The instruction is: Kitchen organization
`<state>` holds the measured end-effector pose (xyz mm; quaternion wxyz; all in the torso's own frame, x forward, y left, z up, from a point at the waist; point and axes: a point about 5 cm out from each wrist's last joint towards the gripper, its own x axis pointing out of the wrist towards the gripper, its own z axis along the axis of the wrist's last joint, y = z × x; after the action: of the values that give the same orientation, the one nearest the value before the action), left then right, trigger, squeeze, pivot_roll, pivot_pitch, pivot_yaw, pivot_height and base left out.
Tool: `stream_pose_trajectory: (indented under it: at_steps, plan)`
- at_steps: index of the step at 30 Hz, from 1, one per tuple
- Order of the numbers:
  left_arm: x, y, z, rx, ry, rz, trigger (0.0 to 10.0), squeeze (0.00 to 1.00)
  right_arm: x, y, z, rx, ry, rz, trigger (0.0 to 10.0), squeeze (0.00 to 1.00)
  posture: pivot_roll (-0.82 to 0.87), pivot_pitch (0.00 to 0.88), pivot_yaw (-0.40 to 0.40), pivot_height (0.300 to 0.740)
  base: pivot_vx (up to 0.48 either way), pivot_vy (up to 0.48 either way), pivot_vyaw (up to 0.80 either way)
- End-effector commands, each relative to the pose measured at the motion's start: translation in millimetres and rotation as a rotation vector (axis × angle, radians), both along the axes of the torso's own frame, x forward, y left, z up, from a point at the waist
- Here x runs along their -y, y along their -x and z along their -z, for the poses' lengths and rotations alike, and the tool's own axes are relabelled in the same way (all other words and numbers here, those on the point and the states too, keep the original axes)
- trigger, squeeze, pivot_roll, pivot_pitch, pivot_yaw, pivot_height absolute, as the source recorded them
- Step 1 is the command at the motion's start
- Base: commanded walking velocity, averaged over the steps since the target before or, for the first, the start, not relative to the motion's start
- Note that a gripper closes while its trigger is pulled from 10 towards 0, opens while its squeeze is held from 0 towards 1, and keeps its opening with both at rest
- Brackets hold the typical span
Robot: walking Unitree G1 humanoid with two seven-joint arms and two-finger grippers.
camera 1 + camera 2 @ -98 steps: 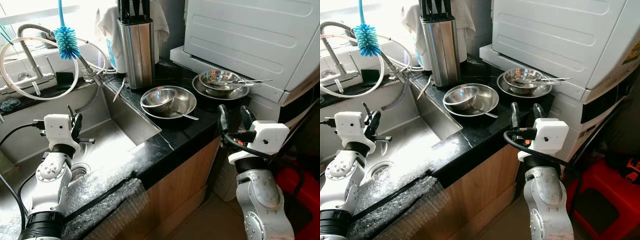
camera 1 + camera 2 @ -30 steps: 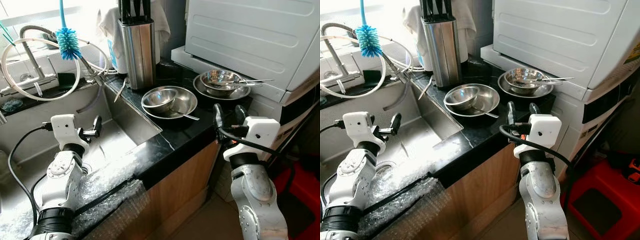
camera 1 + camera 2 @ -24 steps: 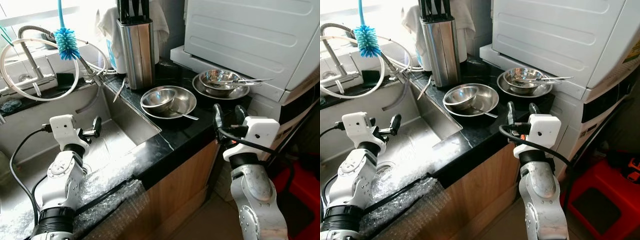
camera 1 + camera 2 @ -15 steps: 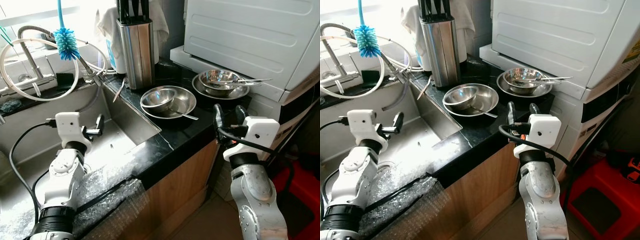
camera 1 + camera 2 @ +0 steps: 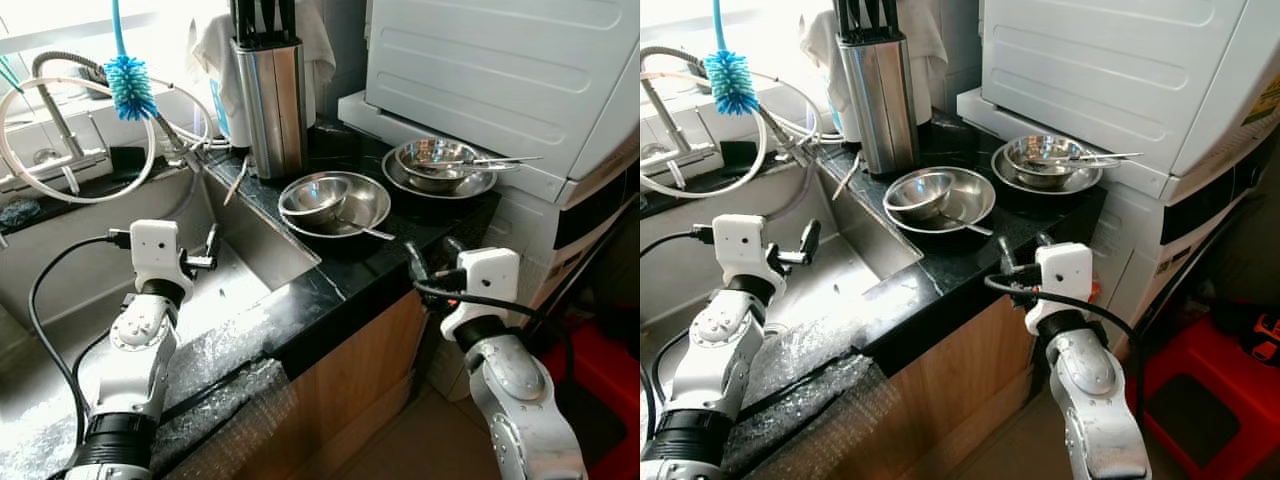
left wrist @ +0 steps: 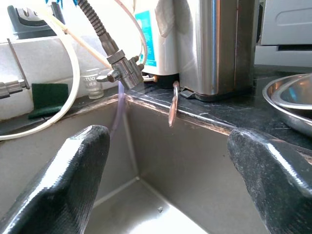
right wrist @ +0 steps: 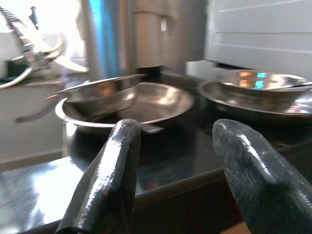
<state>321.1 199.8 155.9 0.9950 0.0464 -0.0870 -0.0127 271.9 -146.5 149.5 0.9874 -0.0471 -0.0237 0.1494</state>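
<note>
A white appliance (image 5: 500, 80) fills the far right, standing beside the black counter (image 5: 370, 260), with the steel sink (image 5: 230, 260) sunk into the counter's left half. At the far edge between them stands a tall steel knife block (image 5: 272, 105), kept back against the wall so the blades stay out of the working area. In front of it sits a wide steel dish (image 5: 360, 205) with a smaller bowl (image 5: 315, 195) and a spoon (image 5: 372, 232) inside, and to its right a second bowl on a plate (image 5: 438, 165), also with cutlery across it; these nested dishes look like what needs sorting. A blue bottle brush (image 5: 130, 85) hangs over the sink, likely to drip dry. The left gripper (image 5: 210, 247) hovers above the sink basin, fingers spread wide and holding nothing. The right gripper (image 5: 1025, 260) sits low at the counter's near edge, level with the wide dish and aimed at it, fingers apart and empty, seemingly lined up to reach in.
</note>
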Motion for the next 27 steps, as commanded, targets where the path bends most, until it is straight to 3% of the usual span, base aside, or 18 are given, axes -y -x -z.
stream_pose_trajectory:
  at_steps: [1,13,18,25,27]
  plan:
    - [4.6,0.2,-5,0.03,-0.032,0.009,10.0,0.0,1.8,-5.3,2,-0.005,-0.003,-0.009,10.0,0.0,-0.22,0.0,0.03,0.74,0.0,0.0,0.0]
    - [12.0,-1.6,-9,0.055,-0.038,0.024,10.0,0.0,17.8,-28.7,-1,0.035,-0.041,0.007,10.0,0.0,-0.21,0.0,0.029,0.74,0.0,0.0,0.0]
    - [14.7,-1.5,-10,0.064,-0.04,0.032,10.0,0.0,9.3,-37.7,-4,0.055,-0.052,-0.06,10.0,0.0,-0.2,0.0,0.027,0.74,0.0,0.0,0.0]
    - [14.7,-1.5,-10,0.064,-0.04,0.032,10.0,0.0,9.3,-37.7,-4,0.055,-0.052,-0.06,10.0,0.0,-0.2,0.0,0.027,0.74,0.0,0.0,0.0]
    - [15.6,-1.8,-11,0.068,-0.038,0.029,10.0,0.0,2.3,-45.9,-8,0.067,-0.081,-0.119,10.0,0.0,-0.19,0.0,0.027,0.74,0.0,0.0,0.0]
